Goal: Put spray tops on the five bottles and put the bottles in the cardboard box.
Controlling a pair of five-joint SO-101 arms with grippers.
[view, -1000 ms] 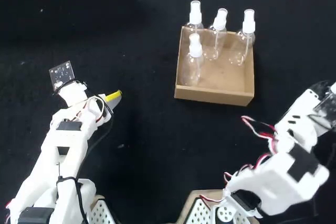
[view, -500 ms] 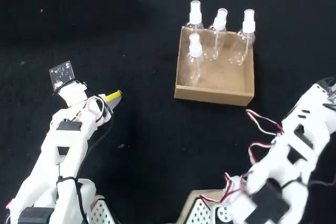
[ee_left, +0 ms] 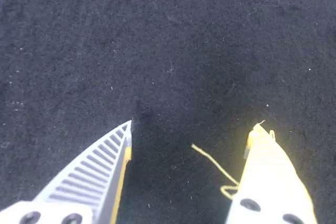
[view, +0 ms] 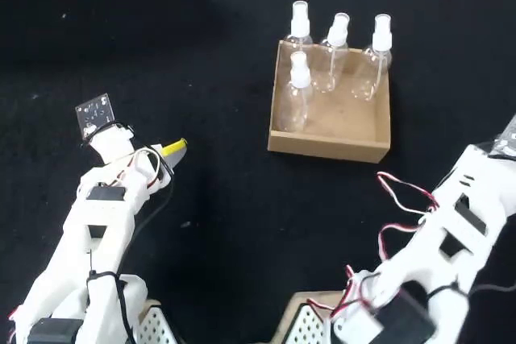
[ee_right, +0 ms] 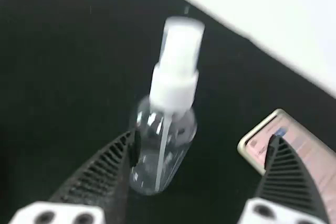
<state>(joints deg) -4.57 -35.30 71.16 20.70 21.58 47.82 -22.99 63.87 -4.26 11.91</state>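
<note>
**Right arm turned, fifth bottle standing ahead of its open end effector**

Since a second ago the right arm (view: 451, 231) has turned at the right edge of the surface (view: 226, 199); the left arm (view: 105, 207) has not stirred. The left end effector (ee_left: 192, 127) hangs spread wide over bare black cloth, holding nothing. The right end effector (ee_right: 202, 140) is likewise spread and empty. Just ahead of it the fifth bottle (ee_right: 163, 145) stands upright with its long axis vertical and its spray top (ee_right: 176, 72) already on. It sits off-centre, close by one finger; whether they touch I cannot tell. The right arm is plainly the nearer, so the pick likely falls to it, after centring on the bottle. Farther off, the cardboard box (view: 326, 147) holds four capped bottles (view: 299, 94) upright, with bare floor at its near right.
</note>
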